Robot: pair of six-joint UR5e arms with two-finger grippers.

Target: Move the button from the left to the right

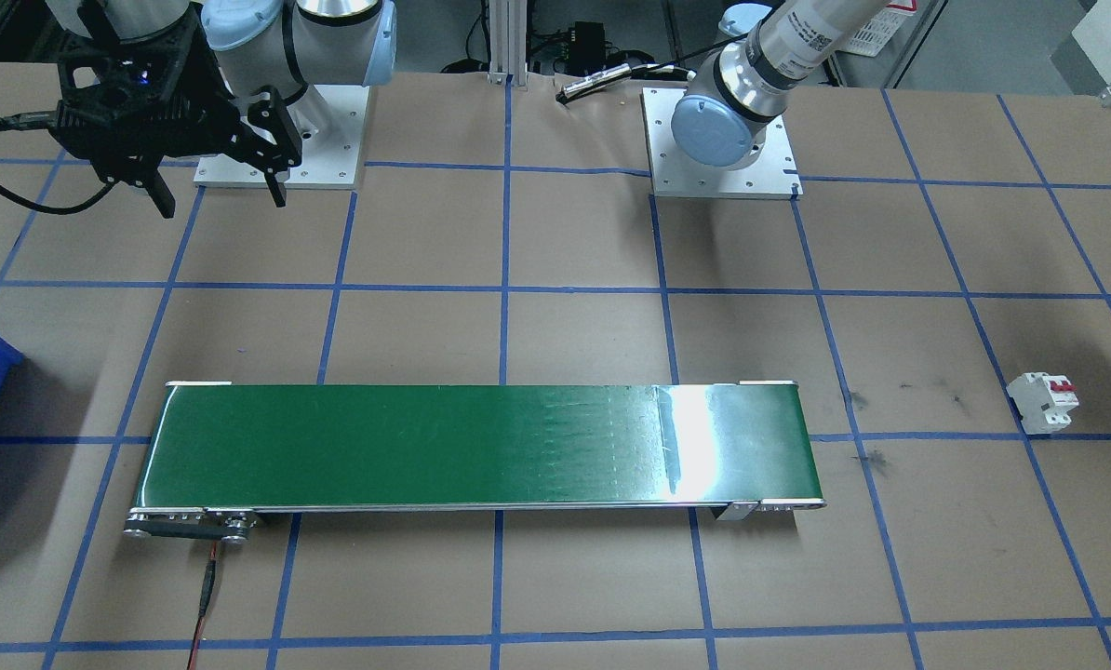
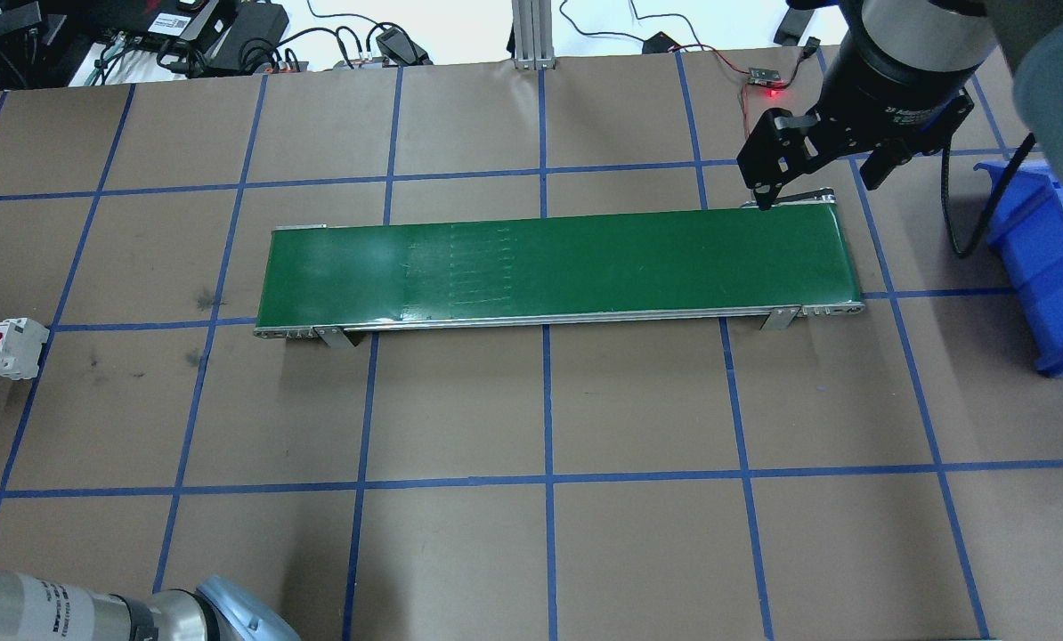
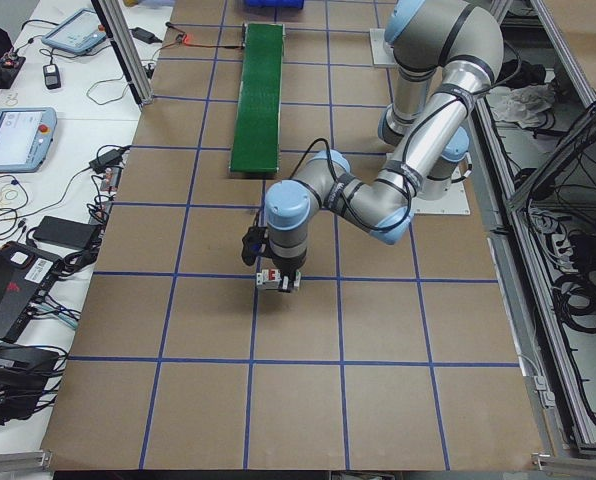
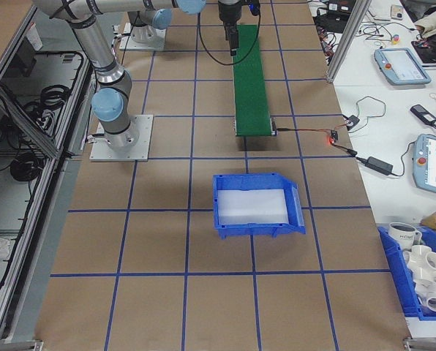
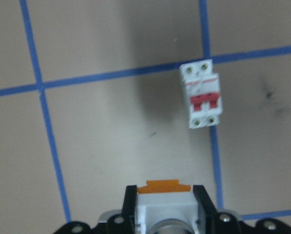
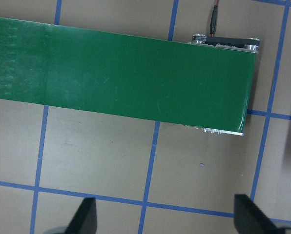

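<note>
Two arms are being shown over the brown paper-covered bench (image 2: pixel 585 401) with its blue tape grid. The long green conveyor belt (image 2: pixel 549 267) is lying bare. The right end effector (image 6: pixel 162 217) is being held released above the belt's end, near the blue plastic bin (image 2: pixel 1043 267). The left end effector (image 5: pixel 165 204) is being kept clenched on the small white-bodied, orange-topped button (image 5: pixel 165 197), above the white circuit breaker with red levers (image 5: pixel 201 93). The carrying step is judged in hand; a move toward the belt's left end is called for next.
</note>
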